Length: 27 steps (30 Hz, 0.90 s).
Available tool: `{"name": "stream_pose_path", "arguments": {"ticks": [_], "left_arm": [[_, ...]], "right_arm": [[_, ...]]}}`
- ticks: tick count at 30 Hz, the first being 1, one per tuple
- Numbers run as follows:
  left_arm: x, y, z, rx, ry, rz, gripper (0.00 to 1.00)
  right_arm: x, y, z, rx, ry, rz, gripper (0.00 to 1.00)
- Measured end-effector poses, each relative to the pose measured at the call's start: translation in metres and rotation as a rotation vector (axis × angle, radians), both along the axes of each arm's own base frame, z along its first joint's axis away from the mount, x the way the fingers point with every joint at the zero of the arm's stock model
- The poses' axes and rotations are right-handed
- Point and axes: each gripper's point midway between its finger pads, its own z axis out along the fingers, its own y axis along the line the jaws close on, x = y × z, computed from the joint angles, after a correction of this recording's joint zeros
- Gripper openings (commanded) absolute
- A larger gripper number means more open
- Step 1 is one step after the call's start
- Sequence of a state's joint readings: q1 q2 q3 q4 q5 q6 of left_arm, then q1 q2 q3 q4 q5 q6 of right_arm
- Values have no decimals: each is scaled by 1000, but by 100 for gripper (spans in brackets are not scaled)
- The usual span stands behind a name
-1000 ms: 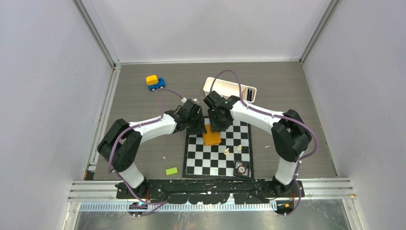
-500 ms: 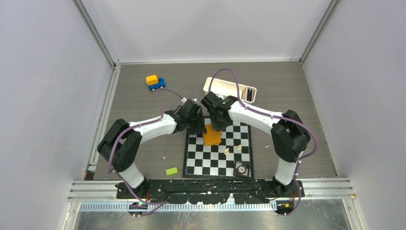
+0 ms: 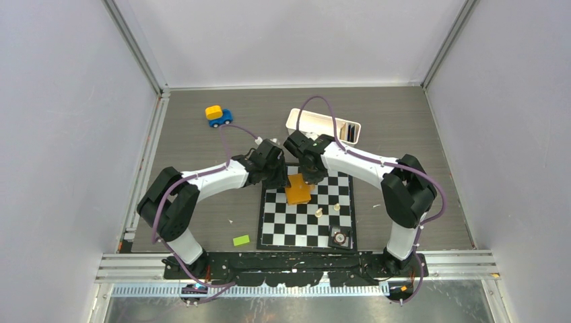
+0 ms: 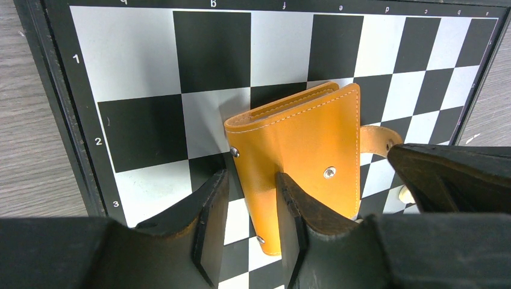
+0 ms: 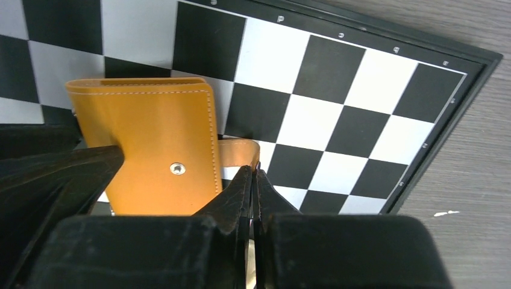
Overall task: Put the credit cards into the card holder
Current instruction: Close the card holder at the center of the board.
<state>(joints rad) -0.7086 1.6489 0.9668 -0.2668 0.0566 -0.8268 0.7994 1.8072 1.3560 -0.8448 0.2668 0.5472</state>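
Holding: left gripper (image 4: 250, 220) clamps the holder's (image 4: 301, 144) left edge on the chessboard (image 4: 150, 72).
Right gripper (image 5: 254, 180): pinched shut on the strap (image 5: 238, 150).
Cards: in the white tray.
Risk: strap slipping free; holder twisting.

Pale lavender-grey walls (image 3: 60, 134) with aluminium corner posts (image 3: 135, 47) enclose a grey wood-grain table (image 3: 188, 141) under even light.
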Motion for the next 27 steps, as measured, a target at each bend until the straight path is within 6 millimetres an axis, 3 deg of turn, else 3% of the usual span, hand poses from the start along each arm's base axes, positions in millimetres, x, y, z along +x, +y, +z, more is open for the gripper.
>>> {"name": "stream_pose_path", "arguments": {"ticks": [4, 13, 20, 27], "left_arm": [[0, 0, 0, 0, 0, 0, 36], [0, 0, 0, 0, 0, 0, 36], [0, 0, 0, -1, 1, 1, 34], [0, -1, 0, -4, 3, 0, 34]], "right_arm": [[1, -8, 0, -36, -12, -10, 11], [2, -9, 0, -34, -12, -15, 1], [1, -12, -15, 93, 66, -37, 1], [-1, -6, -5, 288, 104, -30, 1]]}}
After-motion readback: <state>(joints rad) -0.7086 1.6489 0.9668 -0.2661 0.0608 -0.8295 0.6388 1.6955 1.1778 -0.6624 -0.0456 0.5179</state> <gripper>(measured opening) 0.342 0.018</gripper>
